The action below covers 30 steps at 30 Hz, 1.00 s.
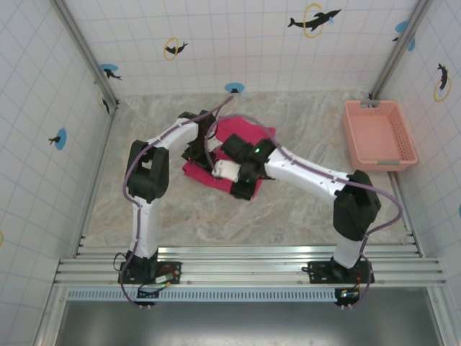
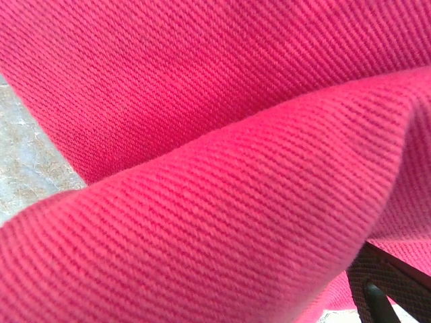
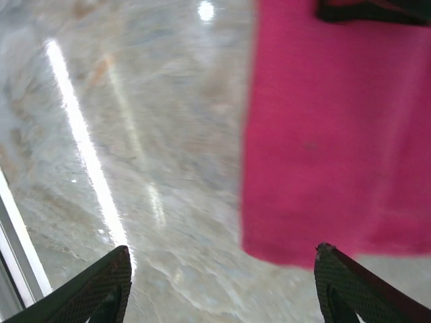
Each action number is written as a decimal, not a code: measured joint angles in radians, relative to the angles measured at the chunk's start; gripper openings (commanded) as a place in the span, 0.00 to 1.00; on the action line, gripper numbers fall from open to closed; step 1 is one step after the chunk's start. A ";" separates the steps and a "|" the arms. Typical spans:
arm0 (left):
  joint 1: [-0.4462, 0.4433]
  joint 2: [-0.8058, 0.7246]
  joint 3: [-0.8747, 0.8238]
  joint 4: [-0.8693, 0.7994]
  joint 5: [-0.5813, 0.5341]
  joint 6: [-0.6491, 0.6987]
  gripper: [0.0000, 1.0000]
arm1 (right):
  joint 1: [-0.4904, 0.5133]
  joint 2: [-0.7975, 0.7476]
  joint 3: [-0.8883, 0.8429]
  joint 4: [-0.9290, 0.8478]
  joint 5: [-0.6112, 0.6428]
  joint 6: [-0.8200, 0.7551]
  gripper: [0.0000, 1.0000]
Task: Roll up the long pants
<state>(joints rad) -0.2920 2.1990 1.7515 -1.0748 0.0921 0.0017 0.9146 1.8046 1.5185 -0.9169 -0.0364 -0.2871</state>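
The long pants (image 1: 234,137) lie folded into a magenta bundle in the middle of the marble table, partly covered by both arms. My left gripper (image 1: 196,153) is pressed into their left side. In the left wrist view a thick fold of the pants (image 2: 202,222) bulges across the jaws; one finger (image 2: 387,286) shows far out at the lower right and the other is hidden under cloth. My right gripper (image 1: 242,189) is at the bundle's near edge. It (image 3: 222,286) stands wide open over bare table, with the edge of the pants (image 3: 337,148) just ahead of its right finger.
A pale pink lattice basket (image 1: 379,135) stands at the back right of the table (image 1: 302,209). Tiled walls close in the left, right and back. A metal rail (image 1: 245,263) runs along the near edge.
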 measured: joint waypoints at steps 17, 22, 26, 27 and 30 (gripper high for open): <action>0.006 0.022 0.037 -0.032 0.005 0.053 0.97 | 0.020 0.205 -0.120 0.334 0.328 -0.105 0.73; 0.016 0.024 0.040 -0.035 0.005 0.059 0.97 | 0.008 0.260 -0.068 0.341 0.354 -0.110 0.66; 0.038 0.027 0.041 -0.035 0.005 0.071 0.98 | -0.024 0.323 0.024 0.301 0.329 -0.110 0.44; 0.045 0.027 0.041 -0.034 0.002 0.074 0.97 | -0.033 0.339 0.051 0.287 0.321 -0.109 0.36; 0.068 0.028 0.041 -0.032 0.008 0.077 0.98 | -0.066 0.370 0.119 0.253 0.262 -0.103 0.21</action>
<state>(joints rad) -0.2245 2.2269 1.7927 -1.1072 0.0998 0.0788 0.8490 2.1742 1.6379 -0.6636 0.2260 -0.3901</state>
